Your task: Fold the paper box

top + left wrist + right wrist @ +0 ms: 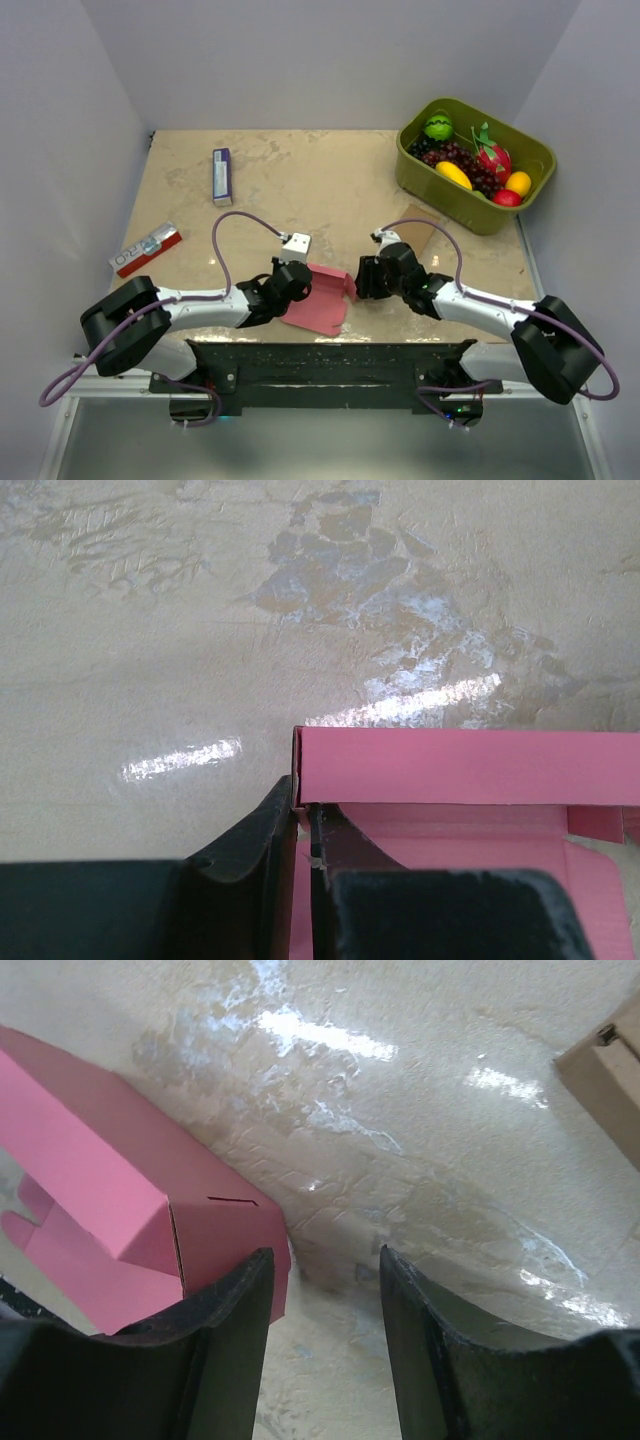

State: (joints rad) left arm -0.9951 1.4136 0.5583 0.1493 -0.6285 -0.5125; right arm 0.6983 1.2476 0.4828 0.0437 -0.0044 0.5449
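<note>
Low in the centre of the overhead view, the paper box (318,300) lies partly folded on the table (330,190) between the two arms. At its left side in the frame, the left gripper (303,815) is pinched tight on one upright pink wall. The right gripper (325,1265) stands with jaws apart just beside the box's right corner, holding nothing.
</note>
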